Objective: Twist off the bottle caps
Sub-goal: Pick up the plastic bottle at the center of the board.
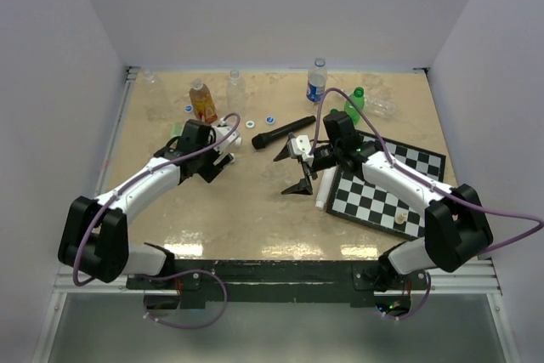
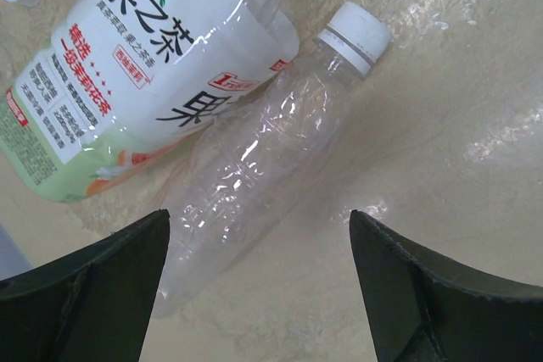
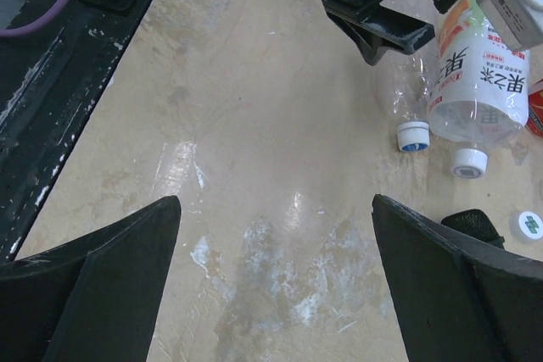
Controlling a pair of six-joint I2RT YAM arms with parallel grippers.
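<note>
Nearest the arm bases, the right end effector (image 3: 276,209) hung over bare counter (image 3: 254,108) with its fingers spread wide, holding nothing. Farther out, at 1 o'clock in the right wrist view, the left end effector (image 2: 259,222) was also spread, astride a clear bottle (image 2: 280,125) lying on its side. Neither finger could be seen touching the bottle.

In the left wrist view the bottle's long axis ran from 7 o'clock to 1 o'clock. Its white cap (image 2: 356,33) sat on the neck at the 1 o'clock end, beyond the fingertips. A labelled bottle (image 2: 144,65) lay against it at 10 o'clock.

The left arm was plainly the nearer. It would probably clamp the body, while the right arm, well apart, would have to travel to the cap. Toward the far edge in the top view, an amber bottle (image 1: 202,101) stood upright.
</note>
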